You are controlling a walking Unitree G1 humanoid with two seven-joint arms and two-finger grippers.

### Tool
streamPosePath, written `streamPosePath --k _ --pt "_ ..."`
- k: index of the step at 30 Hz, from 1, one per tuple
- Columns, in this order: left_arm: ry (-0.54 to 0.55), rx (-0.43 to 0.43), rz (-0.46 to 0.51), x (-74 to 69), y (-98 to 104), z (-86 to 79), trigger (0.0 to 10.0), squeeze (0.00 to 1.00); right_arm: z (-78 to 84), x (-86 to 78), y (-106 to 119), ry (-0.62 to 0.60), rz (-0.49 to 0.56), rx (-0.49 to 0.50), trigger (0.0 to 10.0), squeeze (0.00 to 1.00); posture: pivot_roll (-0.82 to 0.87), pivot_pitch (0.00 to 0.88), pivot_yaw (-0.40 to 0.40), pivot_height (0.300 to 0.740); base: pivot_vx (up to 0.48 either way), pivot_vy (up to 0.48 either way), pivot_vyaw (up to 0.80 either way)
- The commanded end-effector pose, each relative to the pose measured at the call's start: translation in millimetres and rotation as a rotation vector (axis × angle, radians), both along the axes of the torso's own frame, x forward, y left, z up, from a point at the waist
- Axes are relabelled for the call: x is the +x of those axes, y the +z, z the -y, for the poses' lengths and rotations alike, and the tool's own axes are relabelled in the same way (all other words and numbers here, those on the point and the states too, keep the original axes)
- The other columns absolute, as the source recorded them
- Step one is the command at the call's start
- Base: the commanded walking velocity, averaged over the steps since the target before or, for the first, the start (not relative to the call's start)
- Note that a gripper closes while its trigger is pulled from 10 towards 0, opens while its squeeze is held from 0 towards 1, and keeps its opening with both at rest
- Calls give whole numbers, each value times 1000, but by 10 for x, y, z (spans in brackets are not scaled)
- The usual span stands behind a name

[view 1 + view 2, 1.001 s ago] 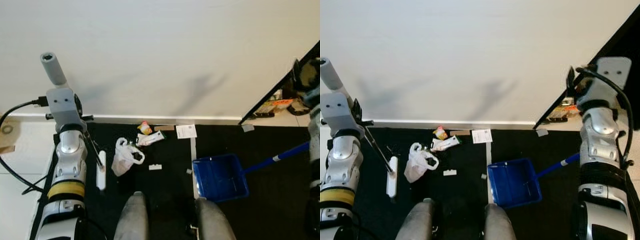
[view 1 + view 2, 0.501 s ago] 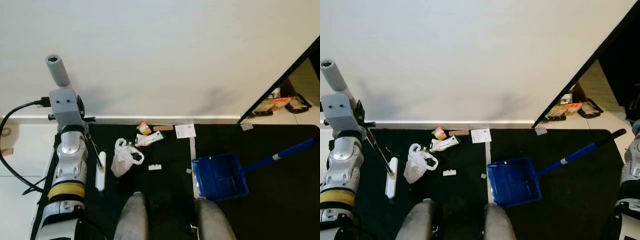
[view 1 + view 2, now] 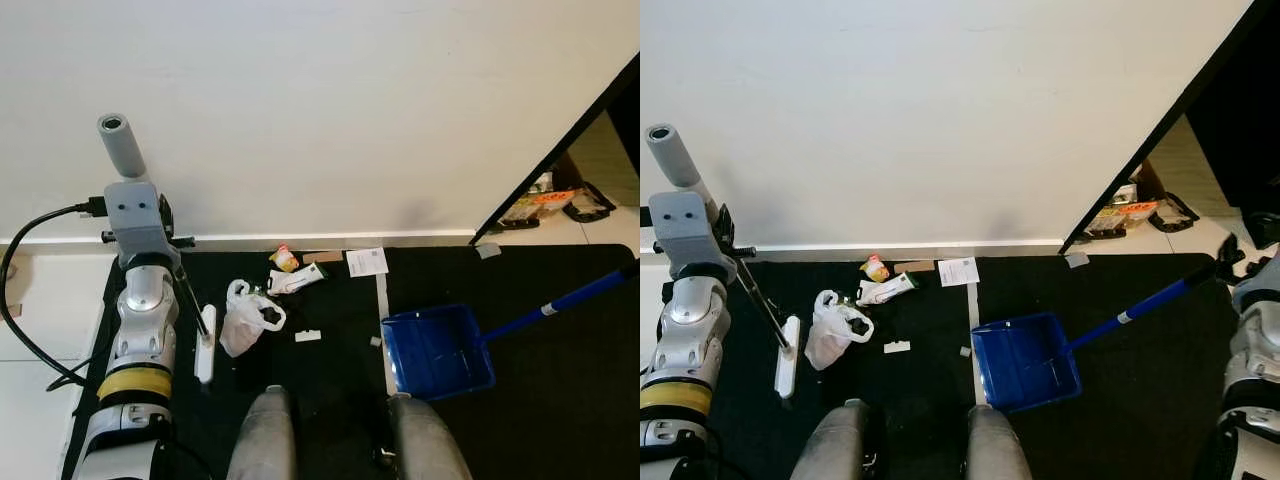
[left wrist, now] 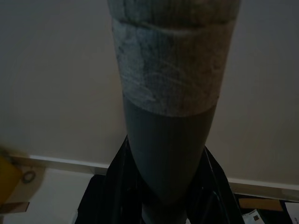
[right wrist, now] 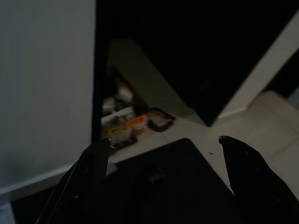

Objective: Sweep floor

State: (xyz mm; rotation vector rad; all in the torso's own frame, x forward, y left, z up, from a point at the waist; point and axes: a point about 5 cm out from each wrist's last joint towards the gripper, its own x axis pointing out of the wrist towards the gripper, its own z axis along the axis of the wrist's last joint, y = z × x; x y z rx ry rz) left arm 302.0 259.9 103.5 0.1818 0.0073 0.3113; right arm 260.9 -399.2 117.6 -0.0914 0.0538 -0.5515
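Note:
My left gripper (image 4: 166, 186) is shut on the grey broom handle (image 3: 120, 145), raised at the left. The thin shaft runs down to the white broom head (image 3: 205, 343) on the black mat. Right of the head lie a crumpled white plastic bag (image 3: 243, 318), a yellow-red packet (image 3: 285, 258), a white wrapper (image 3: 297, 280), a paper card (image 3: 366, 262) and a small white scrap (image 3: 308, 336). A blue dustpan (image 3: 435, 350) rests on the mat, its blue handle (image 3: 1140, 308) slanting up to the right. My right gripper (image 5: 168, 154) is open with nothing between its fingers; that arm (image 3: 1252, 340) is by the handle's end.
A white wall with a baseboard (image 3: 330, 240) runs along the back of the mat. White tiles and a black cable (image 3: 20, 330) lie at the left. A dark doorway at the right has packets (image 3: 1120, 215) on its floor. My knees (image 3: 265, 440) are at the bottom.
My right arm has dropped from high beside the doorway down to the right edge of the picture. The left arm with the broom has barely moved. The dustpan has stayed put.

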Motion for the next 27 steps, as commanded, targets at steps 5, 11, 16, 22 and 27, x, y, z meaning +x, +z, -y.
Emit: streamPosePath --k 5,11,16,22,27 --pt "-1 2 4 -25 0 23 10000 0 3 -56 -124 30 -36 40 10000 0 25 177 -39 731 0 0 0" --pt "-28 -29 31 -8 42 75 10000 0 -38 -19 -155 53 -56 43 10000 0 37 216 -41 731 0 0 0" --pt "-42 -65 70 15 109 92 10000 0 -38 11 -114 64 -43 34 10000 0 50 259 -40 731 0 0 0" --pt "-47 -93 94 33 154 97 10000 0 -11 40 -45 64 -27 25 10000 0 54 291 -37 731 0 0 0" --pt "-63 -98 115 64 229 101 10000 0 60 53 81 34 -1 -7 10000 0 62 328 -37 731 0 0 0"
